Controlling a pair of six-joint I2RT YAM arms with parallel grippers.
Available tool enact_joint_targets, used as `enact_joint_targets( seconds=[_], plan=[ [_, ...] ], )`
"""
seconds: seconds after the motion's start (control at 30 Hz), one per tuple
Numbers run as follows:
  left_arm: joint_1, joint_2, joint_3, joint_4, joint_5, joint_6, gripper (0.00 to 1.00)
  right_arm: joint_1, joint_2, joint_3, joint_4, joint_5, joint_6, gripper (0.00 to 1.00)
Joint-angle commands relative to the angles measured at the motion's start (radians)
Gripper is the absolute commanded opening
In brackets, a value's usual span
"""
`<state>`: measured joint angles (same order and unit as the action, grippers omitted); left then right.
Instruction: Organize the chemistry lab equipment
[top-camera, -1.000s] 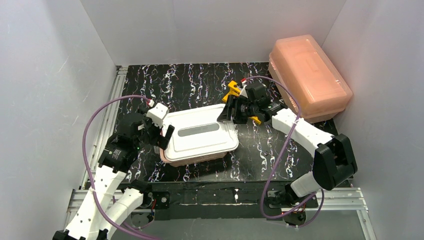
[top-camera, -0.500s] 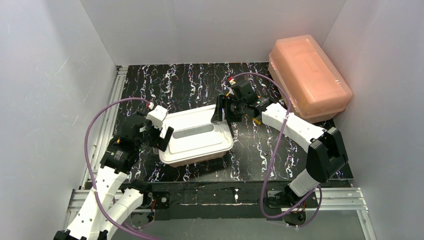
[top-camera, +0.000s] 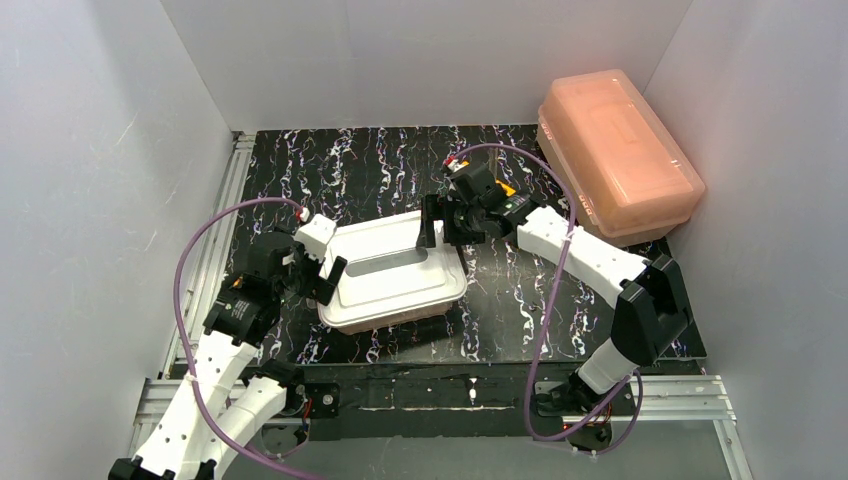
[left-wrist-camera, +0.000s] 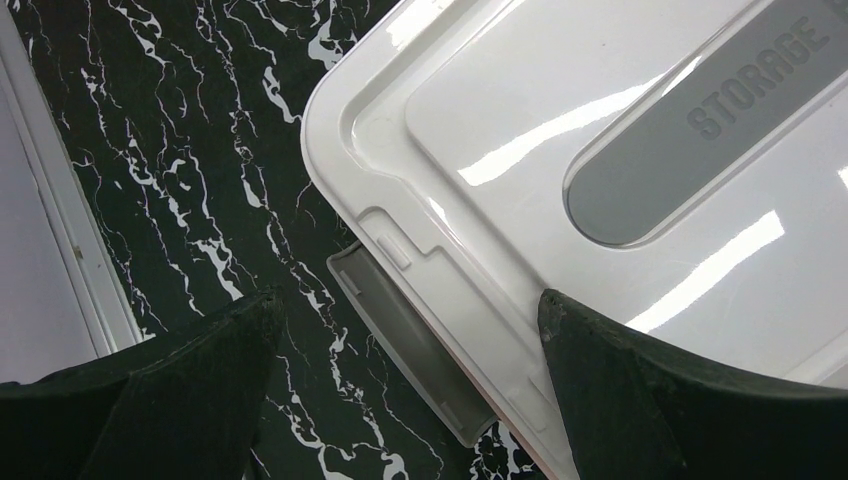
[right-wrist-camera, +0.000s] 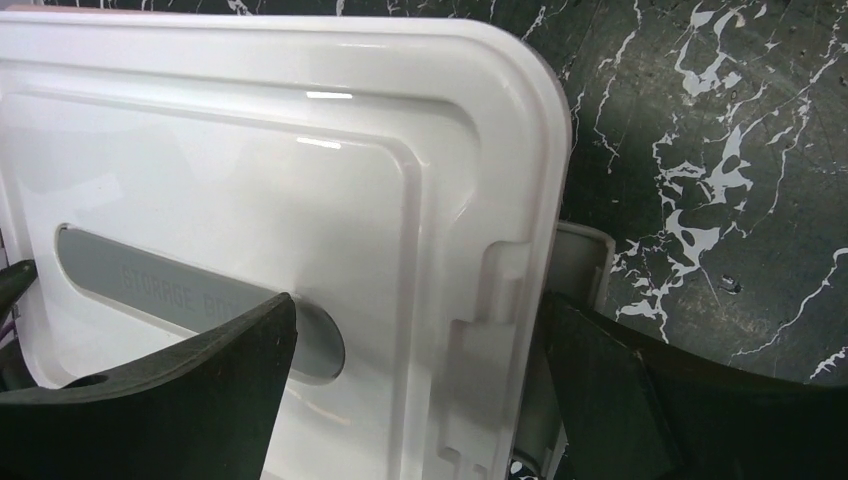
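1. My left gripper (top-camera: 322, 272) has hardly moved in the last second. It hangs at the nine o'clock end of the white lid (top-camera: 395, 262), jaws spread wide and holding nothing.
2. The lidded box has slid slightly toward nine o'clock on the table (top-camera: 340, 170). The lid is on and looks flat.
3. The main change is on the right. My right gripper (top-camera: 447, 228) has swung away from the yellow rack (top-camera: 506, 187) and over the lid's three o'clock end. Its jaws were mostly apart and are now wide and empty.
4. I judge this to mean the rack is left where it stands for now. Both arms are placed to work the box's end latches.
5. The overhead view alone shows the rack, as a yellow sliver at one o'clock behind my right wrist. It also shows the second pink tub (top-camera: 620, 155), closed, at two o'clock.
6. Only the wrist views show the latches. The left view has a grey latch (left-wrist-camera: 410, 350) between my jaws (left-wrist-camera: 410, 400), under the lid (left-wrist-camera: 600, 150). The right view has its twin (right-wrist-camera: 580, 262) just inside my right-hand finger, lid (right-wrist-camera: 250, 180) to its left.
7. No bottle, glassware or rods show in any view.
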<state>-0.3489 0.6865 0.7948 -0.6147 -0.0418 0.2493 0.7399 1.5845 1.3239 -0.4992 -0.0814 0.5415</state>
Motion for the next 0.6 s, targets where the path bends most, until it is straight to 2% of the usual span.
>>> enact_joint_targets(
  seconds=[0.0, 0.27, 0.57],
  plan=[
    [0.000, -0.003, -0.007, -0.030, -0.017, 0.008, 0.98, 0.017, -0.030, 0.044, -0.027, 0.065, -0.031, 0.99],
    [0.001, -0.008, -0.015, -0.040, -0.044, 0.027, 0.98, 0.021, -0.110, 0.036, -0.003, 0.058, -0.033, 0.97],
    [0.002, -0.014, -0.018, -0.043, -0.050, 0.021, 0.98, 0.045, -0.107, 0.025, -0.021, 0.052, -0.029, 0.98]
  ],
)
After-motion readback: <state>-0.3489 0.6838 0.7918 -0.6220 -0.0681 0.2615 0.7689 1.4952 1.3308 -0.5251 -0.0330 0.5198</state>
